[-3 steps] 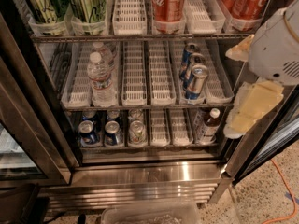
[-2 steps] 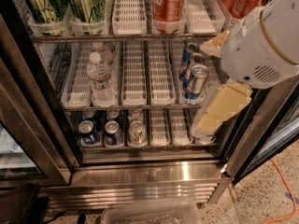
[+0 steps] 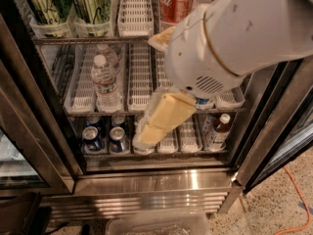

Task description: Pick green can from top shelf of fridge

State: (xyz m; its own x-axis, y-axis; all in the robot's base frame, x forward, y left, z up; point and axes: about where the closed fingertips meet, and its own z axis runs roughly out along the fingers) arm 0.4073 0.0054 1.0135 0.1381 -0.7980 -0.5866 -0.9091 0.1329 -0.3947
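While the green can [image 3: 93,1] stands upright, the claw [image 3: 145,138], grip unclear, hangs lower.

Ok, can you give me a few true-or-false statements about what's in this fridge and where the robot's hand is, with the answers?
1. Two green cans stand at the left end of the top shelf. True.
2. The gripper is up at the green cans. False: it hangs lower, in front of the middle shelf and the one below, apart from the cans.
3. Water bottles stand on the middle shelf. True.
4. The red cola can sits on the lowest shelf. False: it is on the top shelf, to the right of the green cans.
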